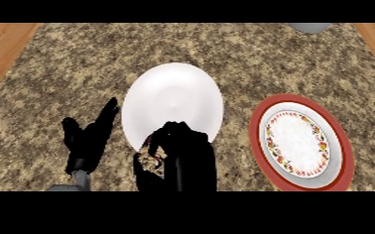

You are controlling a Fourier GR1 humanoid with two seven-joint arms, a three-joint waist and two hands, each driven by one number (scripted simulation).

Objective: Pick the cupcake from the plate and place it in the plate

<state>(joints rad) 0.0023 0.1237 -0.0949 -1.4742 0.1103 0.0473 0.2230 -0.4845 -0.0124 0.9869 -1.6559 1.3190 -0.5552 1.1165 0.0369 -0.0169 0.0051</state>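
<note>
Our right hand's fingers (162,133) are curled round the cupcake (152,162), grasping it so that only a speckled sliver of it shows between fingers and thumb at the near rim of the white plate (172,96). We cannot tell whether it rests on that rim or is already lifted clear, because the right hand (187,153) hides most of it. We judge the hand comes over the plate's near edge because that is the shortest approach from our side of the worktop, and the wrap from above keeps the cupcake upright.

Our left hand (89,139) sits just left of the white plate, fingers straight and pointing away from us, released and holding nothing; it looks parked there so as to stay out of the carry.

The target appears to be the red-rimmed plate (302,143) with the floral border, lying toward the near right of the granite worktop (73,59), well apart from the white plate with bare stone between them. That gap gives us open room for a rightward move, and nothing stands in the path. The red-rimmed plate lies close to the worktop's near edge, so we would aim for its white centre. A grey object (311,27) shows only partly at the far edge, well clear. Wood strips flank both far corners.
</note>
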